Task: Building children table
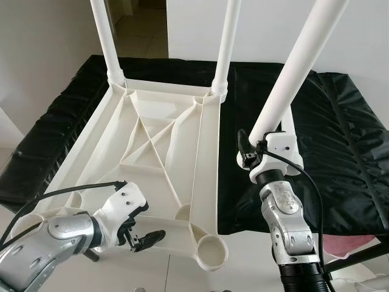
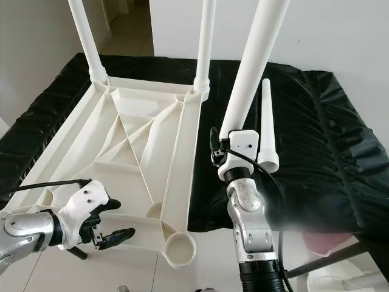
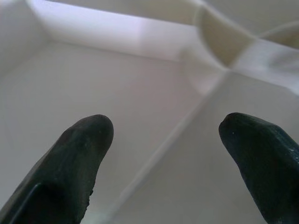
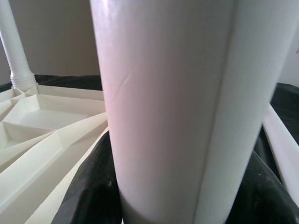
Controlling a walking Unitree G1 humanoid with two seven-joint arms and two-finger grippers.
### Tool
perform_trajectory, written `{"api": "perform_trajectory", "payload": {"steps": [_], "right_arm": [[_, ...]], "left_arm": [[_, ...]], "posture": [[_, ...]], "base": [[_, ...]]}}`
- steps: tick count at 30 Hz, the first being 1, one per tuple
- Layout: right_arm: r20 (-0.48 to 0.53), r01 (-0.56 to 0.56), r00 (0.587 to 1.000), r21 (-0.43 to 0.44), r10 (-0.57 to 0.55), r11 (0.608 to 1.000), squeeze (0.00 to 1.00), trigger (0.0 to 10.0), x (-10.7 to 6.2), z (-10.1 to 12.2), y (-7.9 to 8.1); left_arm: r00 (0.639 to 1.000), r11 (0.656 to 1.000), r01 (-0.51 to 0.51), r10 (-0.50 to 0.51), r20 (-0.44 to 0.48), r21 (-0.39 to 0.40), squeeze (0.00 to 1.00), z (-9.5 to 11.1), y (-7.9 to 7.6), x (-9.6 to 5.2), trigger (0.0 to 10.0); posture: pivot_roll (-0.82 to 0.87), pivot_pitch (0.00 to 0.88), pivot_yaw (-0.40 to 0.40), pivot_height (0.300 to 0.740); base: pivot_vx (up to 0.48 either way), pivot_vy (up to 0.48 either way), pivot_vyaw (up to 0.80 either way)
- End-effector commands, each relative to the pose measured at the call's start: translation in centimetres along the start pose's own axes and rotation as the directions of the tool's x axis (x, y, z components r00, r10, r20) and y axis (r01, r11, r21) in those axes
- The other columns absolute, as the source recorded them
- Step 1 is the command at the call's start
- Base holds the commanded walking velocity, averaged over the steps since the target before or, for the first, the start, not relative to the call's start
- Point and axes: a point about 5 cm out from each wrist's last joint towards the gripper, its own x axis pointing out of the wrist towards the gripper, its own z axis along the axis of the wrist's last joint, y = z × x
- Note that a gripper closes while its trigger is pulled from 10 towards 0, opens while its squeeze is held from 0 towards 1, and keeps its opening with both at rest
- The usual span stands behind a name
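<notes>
While the upturned tabletop (image 1: 152, 158) lies on a black bed (image 1: 340, 158), two legs (image 1: 226, 48) stand fitted, the right hand (image 2: 228, 152) clamps a third (image 2: 252, 67), a fourth (image 2: 267, 131) lies loose; left hand (image 1: 146, 238) spread wide.

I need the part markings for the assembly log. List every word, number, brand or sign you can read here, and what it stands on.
None can be read.
Upturned tabletop: plain white ribs, no marking.
Leg held by the right tool: plain white.
Spare leg on the black cover: no print on either.
</notes>
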Motion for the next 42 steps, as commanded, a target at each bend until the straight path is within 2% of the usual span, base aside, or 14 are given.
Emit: {"api": "perform_trajectory", "payload": {"steps": [1, 5, 7, 11, 14, 22, 24, 29, 31, 33, 36, 37, 39, 42], "right_arm": [[0.016, -0.005, 1.000, 0.006, 0.004, 1.000, 0.00, 10.0, 0.1, 0.2, 0.1], [0.016, -0.004, 1.000, 0.005, 0.004, 1.000, 0.00, 10.0, 0.1, 0.2, 0.1], [0.017, -0.001, 1.000, 0.005, 0.001, 1.000, 0.00, 10.0, 0.2, 0.2, 0.0], [0.019, 0.001, 1.000, 0.007, -0.001, 1.000, 0.00, 10.0, 0.2, 0.3, 0.1], [0.020, -0.001, 1.000, 0.013, 0.001, 1.000, 0.00, 10.0, 0.3, 0.3, 0.2], [0.017, -0.003, 1.000, 0.013, 0.003, 1.000, 0.00, 10.0, 0.3, 0.3, 0.3], [0.018, 0.002, 1.000, 0.016, -0.002, 1.000, 0.00, 10.0, 0.3, 0.3, 0.2], [0.017, 0.011, 1.000, 0.018, -0.011, 1.000, 0.00, 10.0, 0.3, 0.2, 0.1], [0.017, 0.018, 1.000, 0.020, -0.018, 1.000, 0.00, 10.0, 0.2, 0.2, 0.2], [0.016, 0.020, 1.000, 0.022, -0.020, 1.000, 0.00, 10.0, 0.2, 0.2, 0.2], [0.016, 0.020, 1.000, 0.023, -0.020, 1.000, 0.00, 10.0, 0.2, 0.2, 0.2], [0.013, 0.021, 1.000, 0.023, -0.021, 1.000, 0.00, 10.0, 0.1, 0.1, 0.2], [0.012, 0.022, 1.000, 0.023, -0.022, 1.000, 0.00, 10.0, 0.0, 0.1, 0.2], [0.010, 0.018, 1.000, 0.024, -0.018, 1.000, 0.00, 10.0, 0.0, 0.0, 0.2]], "left_arm": [[0.999, 0.999, 0.039, -0.039, -0.015, 0.010, 0.00, -0.3, 0.2, 0.3, 10.0], [1.000, 1.000, -0.003, 0.003, -0.011, 0.013, 0.00, -0.3, 0.8, 0.6, 10.0], [0.994, 0.994, -0.113, 0.113, 0.012, 0.013, 0.00, 0.1, 2.4, 1.4, 10.0], [0.983, 0.983, -0.180, 0.181, 0.044, -0.015, 0.00, 0.6, 3.6, 2.0, 10.0], [0.956, 0.962, -0.266, 0.271, 0.108, -0.056, 0.00, 1.8, 5.4, 2.7, 10.0], [0.925, 0.932, -0.354, 0.360, 0.122, -0.075, 0.00, 2.6, 7.3, 3.7, 10.0], [0.903, 0.910, -0.405, 0.413, 0.120, -0.085, 0.00, 2.9, 8.2, 4.3, 10.0], [0.875, 0.882, -0.457, 0.469, 0.124, -0.112, 0.00, 3.2, 9.1, 4.6, 10.0], [0.841, 0.850, -0.508, 0.525, 0.131, -0.139, 0.00, 3.5, 10.0, 4.6, 10.0], [0.830, 0.840, -0.514, 0.538, 0.144, -0.176, 0.00, 3.8, 10.4, 4.7, 10.0], [0.830, 0.840, -0.511, 0.538, 0.149, -0.184, 0.00, 3.9, 10.5, 4.8, 10.0], [0.826, 0.850, -0.469, 0.518, 0.221, -0.241, 0.00, 4.9, 10.3, 4.7, 10.0], [0.825, 0.862, -0.432, 0.497, 0.269, -0.267, 0.00, 5.5, 10.0, 4.7, 10.0], [0.849, 0.924, -0.323, 0.378, 0.369, -0.203, 0.00, 6.3, 8.3, 4.4, 10.0]], "posture": [[0.03, 0.101, -0.020, 0.740], [0.03, 0.102, -0.019, 0.740], [0.03, 0.101, -0.018, 0.740], [0.02, 0.099, -0.017, 0.740], [0.03, 0.098, -0.018, 0.740], [0.02, 0.101, -0.020, 0.740], [0.02, 0.094, -0.011, 0.740], [0.01, 0.088, -0.004, 0.740], [0.01, 0.084, 0.000, 0.740], [0.00, 0.080, 0.003, 0.740], [0.00, 0.080, 0.003, 0.740], [0.00, 0.081, 0.007, 0.740], [0.00, 0.081, 0.007, 0.740], [0.01, 0.084, 0.008, 0.740]], "base": [[0.000, 0.000, 0.00], [0.000, 0.000, 0.00], [0.000, 0.000, 0.00], [0.000, 0.000, 0.00], [0.000, 0.000, 0.00], [0.000, 0.000, 0.00], [0.000, 0.000, 0.00], [0.000, 0.000, 0.00], [0.000, 0.000, 0.00], [0.000, 0.000, 0.00], [0.000, 0.000, 0.00], [0.000, 0.000, 0.00], [0.000, 0.000, 0.00], [0.000, 0.000, 0.00]]}}
